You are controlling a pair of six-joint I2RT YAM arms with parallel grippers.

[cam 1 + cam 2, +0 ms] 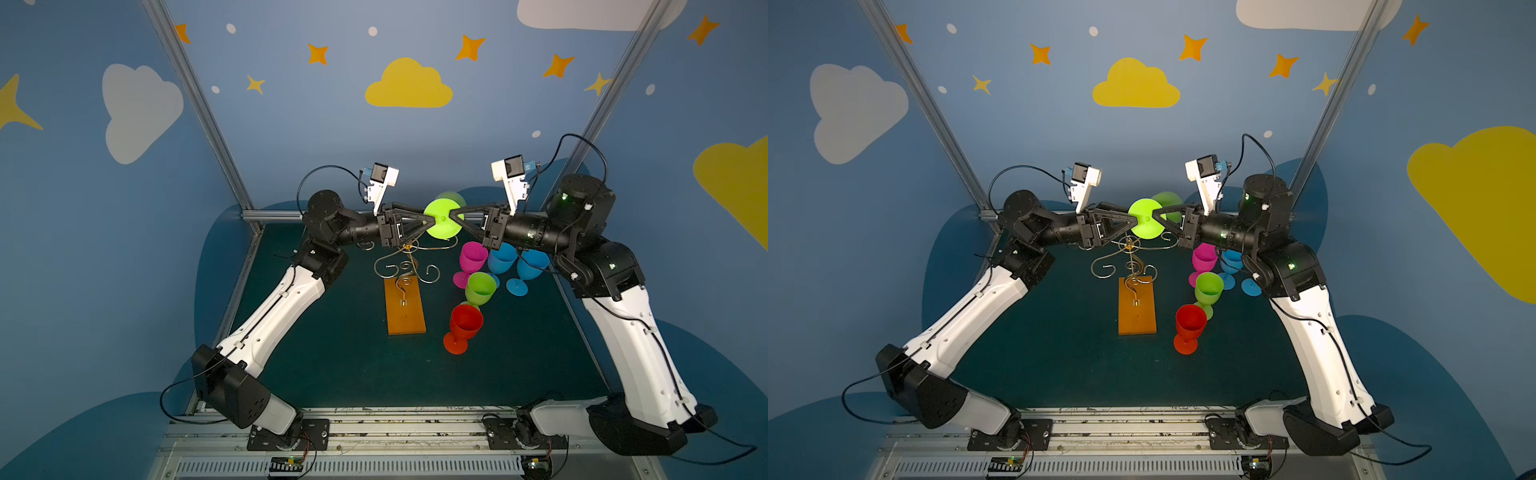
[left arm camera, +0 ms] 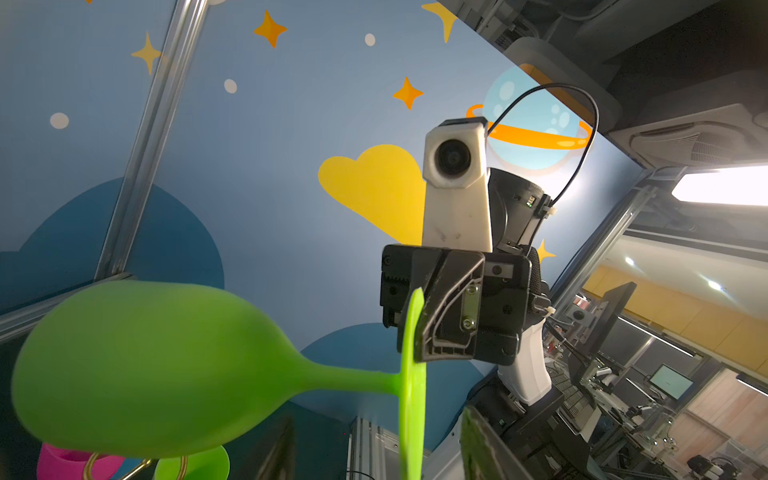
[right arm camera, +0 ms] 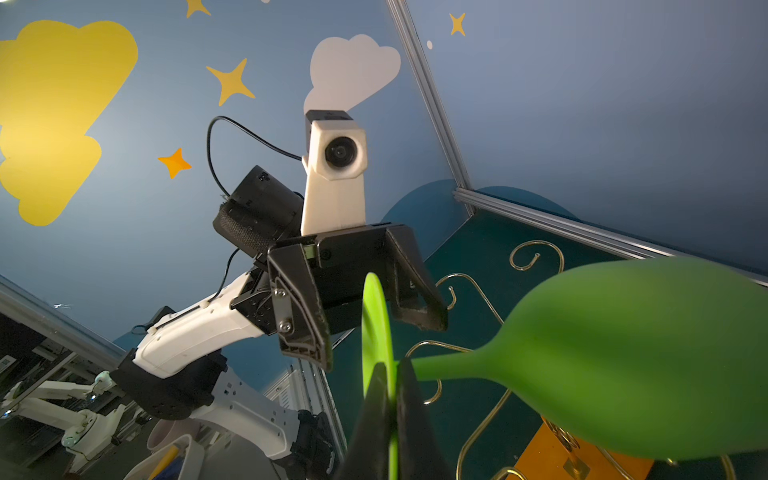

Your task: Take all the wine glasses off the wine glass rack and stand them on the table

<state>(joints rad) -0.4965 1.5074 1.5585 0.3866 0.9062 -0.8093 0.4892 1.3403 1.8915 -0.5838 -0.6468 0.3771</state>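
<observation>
A lime-green plastic wine glass (image 1: pixel 444 224) (image 1: pixel 1144 226) (image 2: pixel 145 365) (image 3: pixel 623 357) is held in the air on its side. Its round foot faces the camera in both top views and its bowl points toward the back wall. It hangs over the far scroll arms of the thin gold wire rack with an orange wooden base (image 1: pixel 405 309) (image 1: pixel 1137 309) (image 3: pixel 552 453). The rack stands on the dark green surface (image 1: pixel 332 353) (image 1: pixel 1059 353). The bowl does not touch any of the wire.

The right gripper (image 1: pixel 454 216) (image 1: pixel 1155 214) (image 2: pixel 415 328) (image 3: pixel 386 415) reaches in from the right. Its fingers (image 3: pixel 415 419) are clamped on the rim of the foot, one on each face of the disc.

The left gripper (image 1: pixel 428 219) (image 1: pixel 1133 219) (image 2: pixel 378 449) (image 3: pixel 374 332) comes in from the opposite side. Its fingers (image 3: pixel 307 316) are apart and straddle the other edge of the foot, and the right wrist view shows a gap between each finger and the disc.

To the right of the rack, five more plastic wine glasses stand upright on the surface in a loose cluster:
- a pink one (image 1: pixel 473 257) (image 1: pixel 1203 257);
- two blue ones (image 1: pixel 503 257) (image 1: pixel 532 266) behind the right arm;
- a green one (image 1: pixel 481 287) (image 1: pixel 1208 289);
- a red one (image 1: pixel 465 322) (image 1: pixel 1190 322) nearest the front.
</observation>
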